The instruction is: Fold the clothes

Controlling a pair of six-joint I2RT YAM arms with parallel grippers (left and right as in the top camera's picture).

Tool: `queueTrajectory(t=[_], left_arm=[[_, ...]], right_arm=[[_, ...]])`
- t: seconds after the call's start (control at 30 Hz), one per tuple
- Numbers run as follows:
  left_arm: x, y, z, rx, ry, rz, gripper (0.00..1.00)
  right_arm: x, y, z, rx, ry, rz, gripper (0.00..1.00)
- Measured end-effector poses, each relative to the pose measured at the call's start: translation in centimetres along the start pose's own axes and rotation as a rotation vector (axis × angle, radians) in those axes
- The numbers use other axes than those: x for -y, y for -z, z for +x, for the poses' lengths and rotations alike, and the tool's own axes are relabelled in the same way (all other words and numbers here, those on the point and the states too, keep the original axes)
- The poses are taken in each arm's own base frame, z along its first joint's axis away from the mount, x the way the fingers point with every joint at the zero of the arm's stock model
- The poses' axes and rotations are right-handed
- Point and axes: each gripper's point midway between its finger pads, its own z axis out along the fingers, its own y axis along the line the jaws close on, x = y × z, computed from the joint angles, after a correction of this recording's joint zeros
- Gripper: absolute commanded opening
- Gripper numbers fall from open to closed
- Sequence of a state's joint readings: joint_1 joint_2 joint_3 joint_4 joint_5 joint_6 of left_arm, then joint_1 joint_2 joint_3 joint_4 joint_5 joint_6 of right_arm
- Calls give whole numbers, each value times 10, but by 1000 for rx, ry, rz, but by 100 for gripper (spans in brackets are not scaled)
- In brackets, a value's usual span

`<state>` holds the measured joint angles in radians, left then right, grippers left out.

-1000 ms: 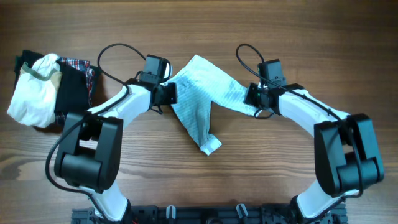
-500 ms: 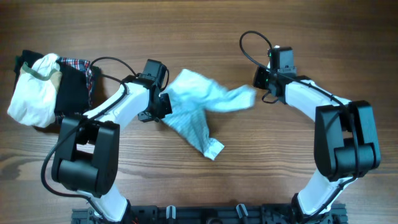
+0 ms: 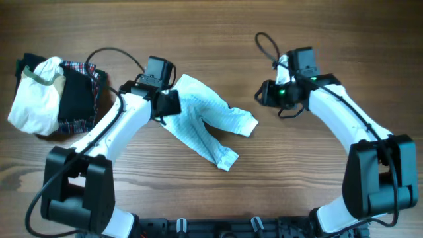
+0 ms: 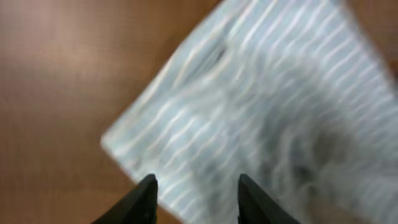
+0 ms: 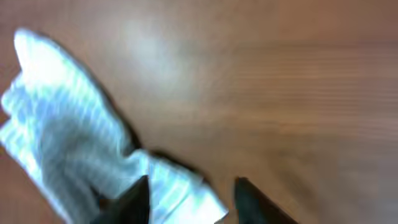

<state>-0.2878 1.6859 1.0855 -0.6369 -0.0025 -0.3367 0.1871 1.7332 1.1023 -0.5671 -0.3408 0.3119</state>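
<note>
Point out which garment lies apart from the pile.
The light blue striped garment, lying alone in the middle. The white, black and plaid pieces are heaped together in the pile at the far left.

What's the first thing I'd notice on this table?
A crumpled pale-blue striped cloth lies in the middle. The left gripper is open over its upper-left edge, the right gripper open near its right end. A pile of clothes sits at the far left.

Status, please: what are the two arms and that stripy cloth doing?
Both jaws open: left gripper over striped cloth, right gripper clear of it. Cloth crumpled, unfolded. Clothes pile sits aside.
</note>
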Motion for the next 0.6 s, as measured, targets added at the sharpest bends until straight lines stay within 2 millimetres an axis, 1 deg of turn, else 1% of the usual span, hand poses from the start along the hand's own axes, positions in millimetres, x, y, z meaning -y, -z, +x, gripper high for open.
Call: queueTrajectory(t=[0.07, 0.1, 0.13, 0.2, 0.27, 0.33, 0.43, 0.5, 0.6], left_arm=[[18, 2, -30, 122, -71, 73, 31], [25, 4, -40, 163, -109, 103, 25], [36, 5, -55, 223, -161, 144, 18], [45, -4, -67, 269, -226, 172, 5], [51, -23, -72, 280, -274, 188, 4], [54, -44, -71, 275, -320, 199, 4], [56, -69, -64, 245, -353, 218, 4], [57, -82, -61, 235, -365, 227, 4], [60, -87, -68, 266, -368, 233, 4]], right_arm=[[-10, -3, 11, -34, 25, -4, 42], [-15, -5, 14, -44, 38, -8, 42], [-19, -6, 17, -50, 50, -11, 42], [-23, -7, 21, -62, 57, -12, 43], [-22, -8, 25, -76, 53, -8, 43], [-21, -7, 29, -95, 46, -4, 43], [-20, -7, 34, -113, 40, 2, 43], [-19, -7, 34, -114, 40, 3, 43], [-19, -7, 34, -115, 39, 3, 43]])
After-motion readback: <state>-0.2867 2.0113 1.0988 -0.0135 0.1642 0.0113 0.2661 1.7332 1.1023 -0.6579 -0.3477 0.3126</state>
